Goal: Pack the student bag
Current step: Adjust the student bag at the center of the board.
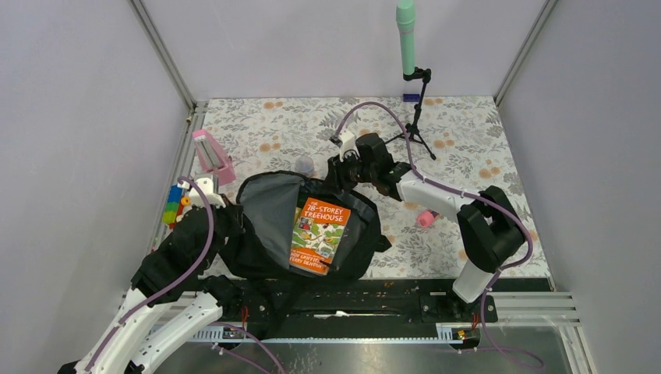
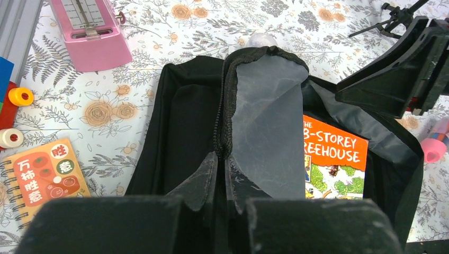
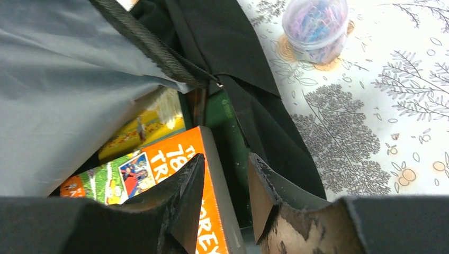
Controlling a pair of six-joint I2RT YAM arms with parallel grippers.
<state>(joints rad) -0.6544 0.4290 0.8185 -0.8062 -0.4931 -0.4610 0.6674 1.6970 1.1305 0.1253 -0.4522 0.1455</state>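
Observation:
The student bag (image 1: pixel 257 234) lies unzipped in the middle of the table, its grey lining showing. An orange "78-Storey Treehouse" book (image 1: pixel 321 234) rests in the opening, with a yellow book (image 3: pixel 140 129) under it. My left gripper (image 2: pixel 226 159) is shut on the zipped edge of the bag's flap (image 2: pixel 225 106), holding it up. My right gripper (image 3: pixel 225 161) sits at the bag's far end (image 1: pixel 343 175), open. Its fingers are in the air beyond the orange book's top edge (image 3: pixel 159 159), not around the book. In the left wrist view the right gripper (image 2: pixel 402 69) is above the book (image 2: pixel 333 153).
A pink metronome (image 1: pixel 212 156) and coloured blocks (image 1: pixel 173 204) stand left of the bag. A jar of paper clips (image 3: pixel 316 26) is just beyond it. A black tripod (image 1: pixel 417 117) holds a mint-green tube (image 1: pixel 407 39). A pink item (image 1: pixel 426 219) lies to the right, an orange notebook (image 2: pixel 45 177) to the left.

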